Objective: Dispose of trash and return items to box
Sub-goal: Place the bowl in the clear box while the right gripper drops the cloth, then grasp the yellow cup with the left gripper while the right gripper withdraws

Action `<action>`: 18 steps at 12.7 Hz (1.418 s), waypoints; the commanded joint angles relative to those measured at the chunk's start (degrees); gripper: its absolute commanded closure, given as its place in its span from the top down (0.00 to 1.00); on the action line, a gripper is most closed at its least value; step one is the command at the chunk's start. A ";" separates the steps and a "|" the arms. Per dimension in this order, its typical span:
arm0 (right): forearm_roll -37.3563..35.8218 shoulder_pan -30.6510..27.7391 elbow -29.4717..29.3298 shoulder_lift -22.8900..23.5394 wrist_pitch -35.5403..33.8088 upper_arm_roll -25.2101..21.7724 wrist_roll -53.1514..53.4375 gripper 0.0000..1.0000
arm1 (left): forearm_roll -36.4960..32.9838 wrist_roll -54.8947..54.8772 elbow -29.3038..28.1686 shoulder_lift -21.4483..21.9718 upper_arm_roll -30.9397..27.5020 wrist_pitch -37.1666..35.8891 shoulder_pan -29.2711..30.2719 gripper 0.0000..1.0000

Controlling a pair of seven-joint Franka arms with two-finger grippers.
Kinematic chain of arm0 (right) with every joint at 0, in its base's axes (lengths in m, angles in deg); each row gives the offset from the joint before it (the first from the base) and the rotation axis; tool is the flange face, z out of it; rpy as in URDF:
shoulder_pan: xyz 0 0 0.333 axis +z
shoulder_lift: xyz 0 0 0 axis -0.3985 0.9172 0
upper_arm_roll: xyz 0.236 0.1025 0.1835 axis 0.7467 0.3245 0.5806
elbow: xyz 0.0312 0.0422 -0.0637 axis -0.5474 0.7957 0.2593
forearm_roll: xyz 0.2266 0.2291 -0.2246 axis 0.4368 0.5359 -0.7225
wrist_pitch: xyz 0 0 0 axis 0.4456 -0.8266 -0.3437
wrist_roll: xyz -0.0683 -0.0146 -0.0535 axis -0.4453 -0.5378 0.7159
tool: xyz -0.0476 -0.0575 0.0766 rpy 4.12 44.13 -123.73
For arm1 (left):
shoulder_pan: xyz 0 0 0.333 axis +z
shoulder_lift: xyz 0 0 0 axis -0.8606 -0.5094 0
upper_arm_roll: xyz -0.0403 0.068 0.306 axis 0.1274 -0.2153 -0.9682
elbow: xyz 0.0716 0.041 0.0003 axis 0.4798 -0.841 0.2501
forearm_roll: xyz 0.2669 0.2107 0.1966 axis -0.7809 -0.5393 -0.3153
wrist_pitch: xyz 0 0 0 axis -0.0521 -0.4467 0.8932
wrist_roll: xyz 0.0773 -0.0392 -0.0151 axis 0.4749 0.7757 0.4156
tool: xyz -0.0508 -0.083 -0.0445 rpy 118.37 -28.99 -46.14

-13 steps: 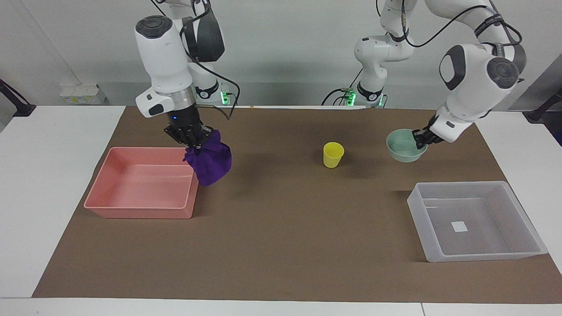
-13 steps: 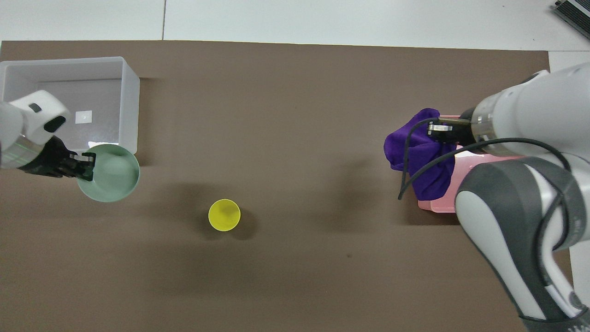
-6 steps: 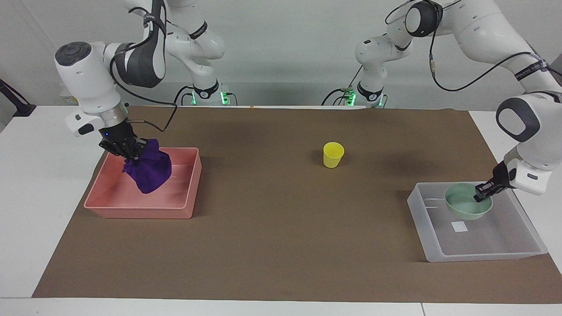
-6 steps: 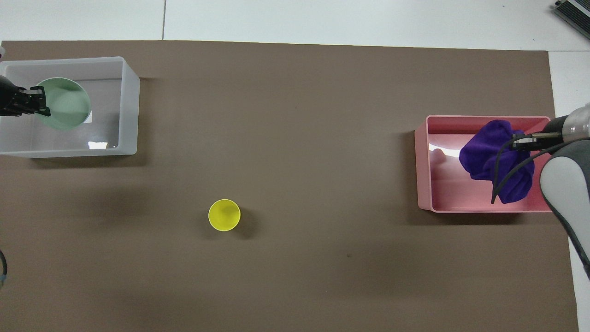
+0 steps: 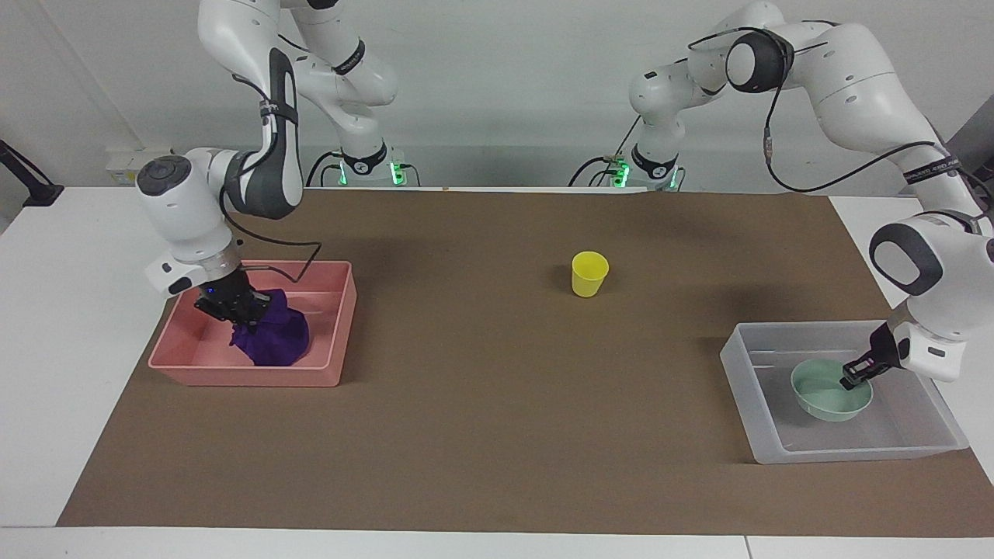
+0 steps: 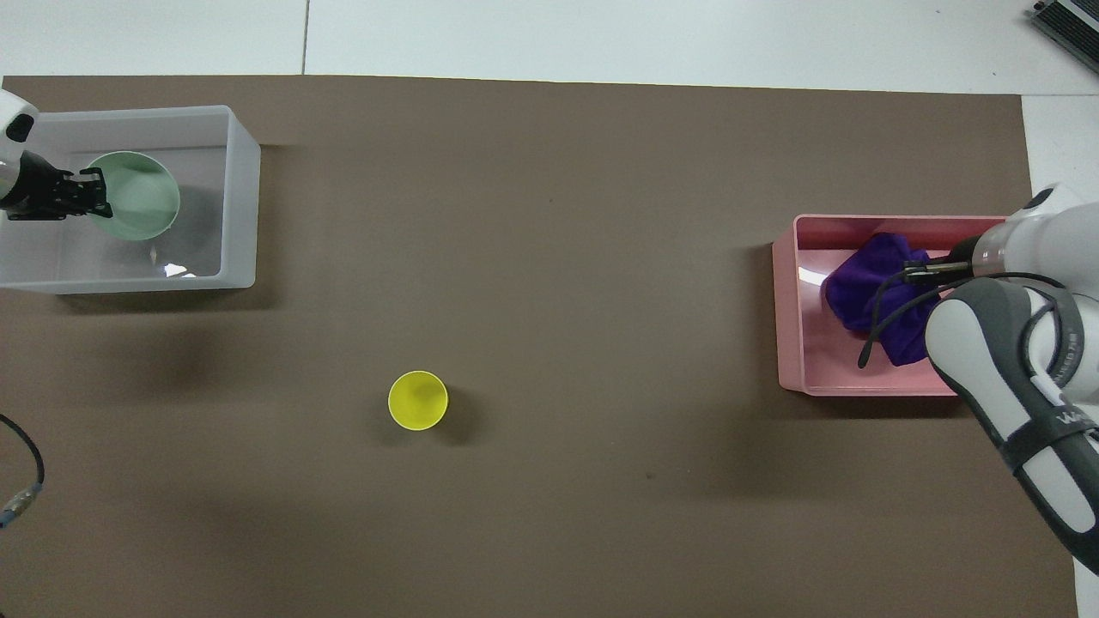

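My right gripper is shut on the purple rag, which bunches low inside the pink tray. The rag also shows in the overhead view, with the gripper at its edge. My left gripper is shut on the rim of the mint-green bowl, low inside the translucent box. The overhead view shows bowl, gripper and box. The bowl hides the box's white square. The yellow cup stands upright alone on the mat, also in the overhead view.
A brown mat covers the table. The pink tray lies at the right arm's end, the box at the left arm's end. A loose cable shows at the overhead view's edge.
The right gripper carried the rag from the tray's edge over the tray and lowered it inside. The left gripper carried the bowl from the mat into the box and lowered it.
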 commanded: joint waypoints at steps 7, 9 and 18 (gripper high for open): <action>-0.80 3.39 -1.83 -3.93 -6.97 0.57 11.15 1.00 | -0.70 0.81 1.51 5.66 0.64 -3.78 -6.14 1.00; -0.80 5.50 -3.51 -5.77 -11.11 0.48 15.54 1.00 | -0.79 1.69 1.68 8.12 0.12 -12.19 -11.06 1.00; -0.36 8.15 -18.79 -13.07 -35.36 1.19 19.61 1.00 | 4.99 2.58 -39.74 38.08 0.82 -1.13 -27.15 1.00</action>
